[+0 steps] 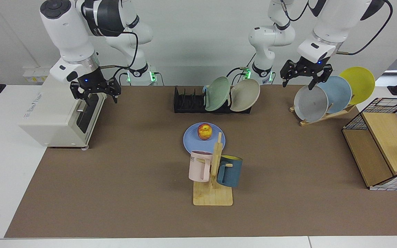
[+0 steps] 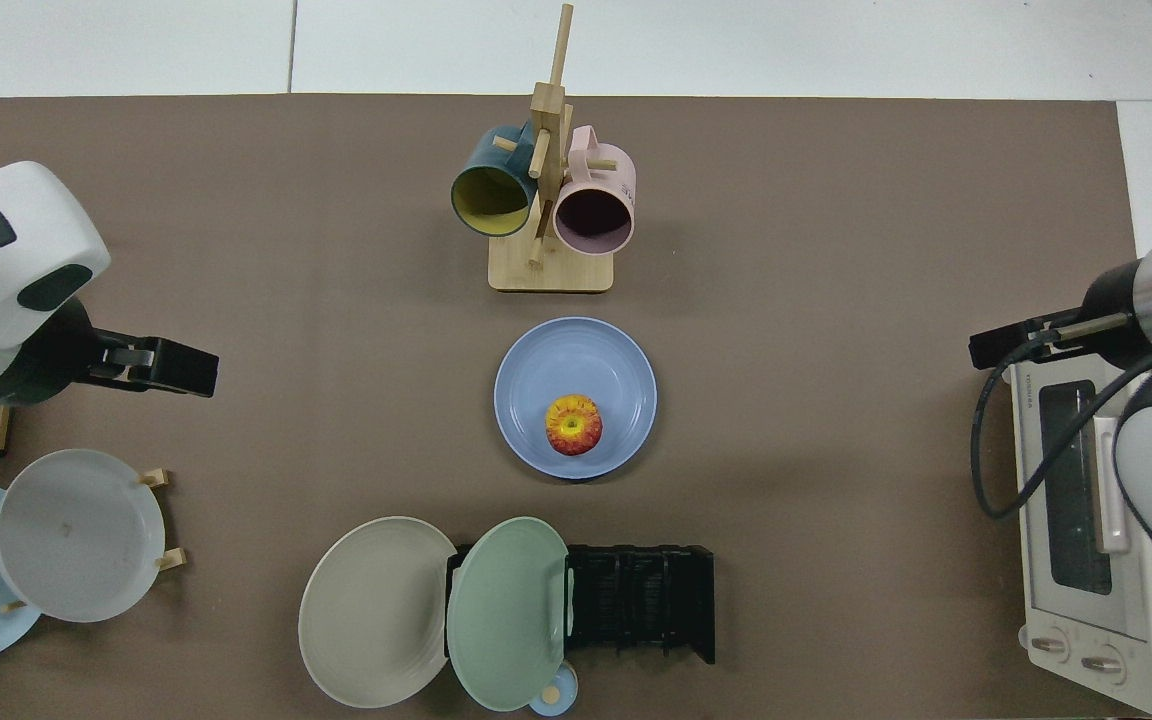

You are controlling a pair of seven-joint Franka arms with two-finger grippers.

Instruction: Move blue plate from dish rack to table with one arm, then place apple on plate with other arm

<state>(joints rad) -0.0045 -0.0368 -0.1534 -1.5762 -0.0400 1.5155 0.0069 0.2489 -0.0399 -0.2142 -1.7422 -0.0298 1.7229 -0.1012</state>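
The blue plate [image 1: 192, 142] [image 2: 576, 360] lies flat on the brown table [image 1: 122, 179] [image 2: 836, 200], in front of the black dish rack [image 1: 187, 102] [image 2: 641, 600]. The apple [image 1: 204, 131] [image 2: 574, 424] rests on the plate, nearer the rack side. My right gripper [image 1: 95, 93] [image 2: 981, 350] hangs open and empty by the toaster oven's front, far from the plate. My left gripper [image 1: 302, 77] [image 2: 206, 370] hovers open and empty above the grey plate in the wooden rack.
A toaster oven [image 1: 53, 110] [image 2: 1086, 540] sits at one table end. A wooden mug stand [image 1: 213, 186] with a pink and a dark blue mug stands beside the plate. Green and beige plates [image 1: 233, 94] lean in the black rack. A wire basket [image 1: 388, 141] occupies the other end.
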